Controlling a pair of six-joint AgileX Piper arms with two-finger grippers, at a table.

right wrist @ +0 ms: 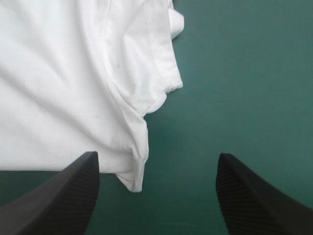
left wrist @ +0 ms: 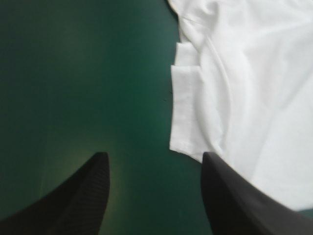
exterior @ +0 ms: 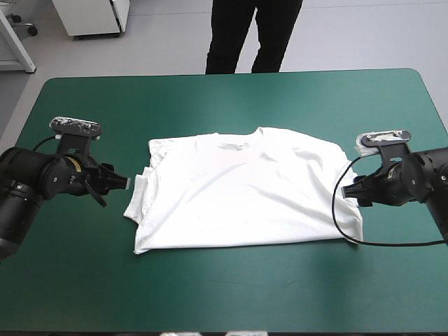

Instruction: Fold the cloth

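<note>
T-shirt (exterior: pixel 241 192) lies spread flat mid-table on the teal-green cover (exterior: pixel 231 301). Left gripper (left wrist: pixel 154 156) is spread wide, just beside the near sleeve. Right gripper (right wrist: pixel 156 155) is likewise spread, at the opposite sleeve.

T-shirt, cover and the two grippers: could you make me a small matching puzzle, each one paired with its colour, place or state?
Things:
1. T-shirt
2. left gripper
3. right gripper
4. cover

Descriptions:
A. open, raised at the shirt's right side
B. teal-green, bare along the far edge
C. white, spread flat mid-table
D. open, raised at the shirt's left side

Pairs: 1-C, 2-D, 3-A, 4-B
</note>
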